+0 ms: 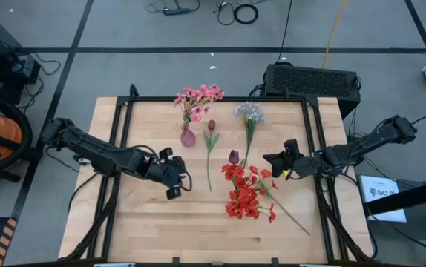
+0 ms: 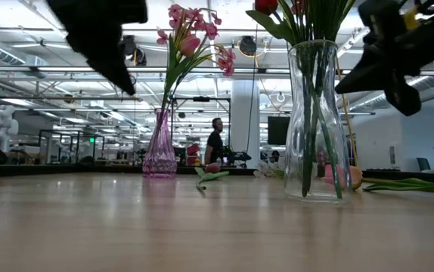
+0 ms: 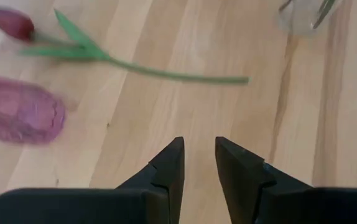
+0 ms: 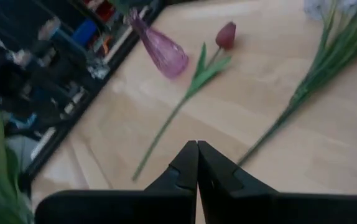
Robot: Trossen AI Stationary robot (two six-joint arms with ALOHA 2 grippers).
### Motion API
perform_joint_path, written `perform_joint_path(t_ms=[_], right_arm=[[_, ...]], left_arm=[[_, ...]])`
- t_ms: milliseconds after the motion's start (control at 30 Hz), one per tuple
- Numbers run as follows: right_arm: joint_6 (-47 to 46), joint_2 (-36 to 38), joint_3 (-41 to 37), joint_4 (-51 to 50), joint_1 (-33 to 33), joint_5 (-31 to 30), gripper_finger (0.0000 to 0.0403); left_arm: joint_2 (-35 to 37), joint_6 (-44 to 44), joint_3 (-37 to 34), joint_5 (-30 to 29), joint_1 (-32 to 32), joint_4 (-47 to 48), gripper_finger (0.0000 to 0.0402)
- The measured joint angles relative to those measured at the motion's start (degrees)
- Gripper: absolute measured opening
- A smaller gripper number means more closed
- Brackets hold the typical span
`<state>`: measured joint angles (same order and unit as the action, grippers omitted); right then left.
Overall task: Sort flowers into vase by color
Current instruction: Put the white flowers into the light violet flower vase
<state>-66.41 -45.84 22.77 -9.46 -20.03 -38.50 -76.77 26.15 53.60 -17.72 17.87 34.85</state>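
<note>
Two grippers: both mine, both empty, raised off the table [image 1: 139,222] and facing each other across the flowers.
Left gripper [image 1: 174,178]: over the bare wood at the left of the layout, fingers [image 3: 169,169] apart with a narrow gap, nothing between them.
Pink vase [image 1: 188,136]: upright toward the back, just past my left gripper, with the pink flowers [image 1: 198,98] standing in it.
Loose tulip [image 1: 211,126]: lying flat just right of the pink vase, dark red head toward the back, green stem running toward the front; it touches neither gripper.
Clear vase [image 2: 315,121]: upright near the middle; the low view shows green stems inside and a dark red tulip head [image 1: 234,156] at its top.
Red flowers [image 1: 246,194]: a bright cluster at the clear vase, spreading toward the front.
Pale blue sprig [image 1: 250,113]: lying flat on the wood, head toward the back, stem angled down toward the clear vase.
Right gripper [image 1: 278,166]: just right of the red flowers, fingers [image 4: 188,163] pressed together on nothing.
</note>
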Motion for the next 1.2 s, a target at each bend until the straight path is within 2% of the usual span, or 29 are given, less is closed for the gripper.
perform_joint_path(t_ms=[167, 300, 400, 567, 667, 833, 1200], right_arm=[[-0.40, -4.52, 0.93, 1.42, 5.55, 6.82, 0.0000], [2.45, -8.98, 4.81, 0.39, 10.87, 12.22, 0.0000], [5.68, -12.24, 9.64, -4.13, 15.74, 13.40, 0.0000], [8.86, -16.88, 18.51, -16.28, 25.08, 13.23, 0.0000], [13.10, -19.03, 21.67, -20.44, 30.39, 14.13, 0.0000], [15.07, -22.05, 23.69, -16.64, 36.97, 15.08, 0.0000], [21.01, -27.09, 23.66, -11.10, 44.06, 13.60, 0.0000]], left_arm=[[6.88, 0.07, -7.55, 1.04, 0.00, -6.71, 0.0083], [13.71, 0.15, -13.91, 1.14, -0.52, -12.90, 0.0079], [18.34, 0.53, -17.57, 1.97, -1.63, -17.03, 0.0079], [23.33, 0.06, -19.68, 2.48, -3.67, -17.46, 0.0079], [23.82, -1.70, -19.64, 2.41, -4.57, -17.59, 0.0079], [23.62, -7.23, -19.66, -0.14, -4.94, -18.00, 0.0079], [23.64, -4.92, -19.64, -2.86, -5.99, -19.54, 0.0079]])
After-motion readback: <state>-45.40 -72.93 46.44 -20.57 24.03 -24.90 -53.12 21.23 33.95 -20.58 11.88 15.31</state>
